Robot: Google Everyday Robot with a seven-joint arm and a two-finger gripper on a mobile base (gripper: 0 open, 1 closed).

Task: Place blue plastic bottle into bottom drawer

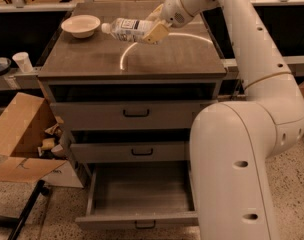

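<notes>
We have the end effector (154, 31) up over the back half of the desk (167, 59), clamped on the base end of the bottle (126, 29). The bottle hangs clear of the desk top and roughly level. Its long axis runs left-right in the view, with the white cap pointing away from the end effector toward the bowl (81, 25), near it but apart. The bottom drawer (139, 196) is pulled open, well below the bottle and forward of it. The desk's front edge and the two upper drawers lie in between. We judge the carry has to come forward past that edge, then drop. There is only one arm, so no handoff. Held level like this, the bottle should lie across the drawer. The main risk we see is the cap end clipping the desk edge on the way down.
</notes>
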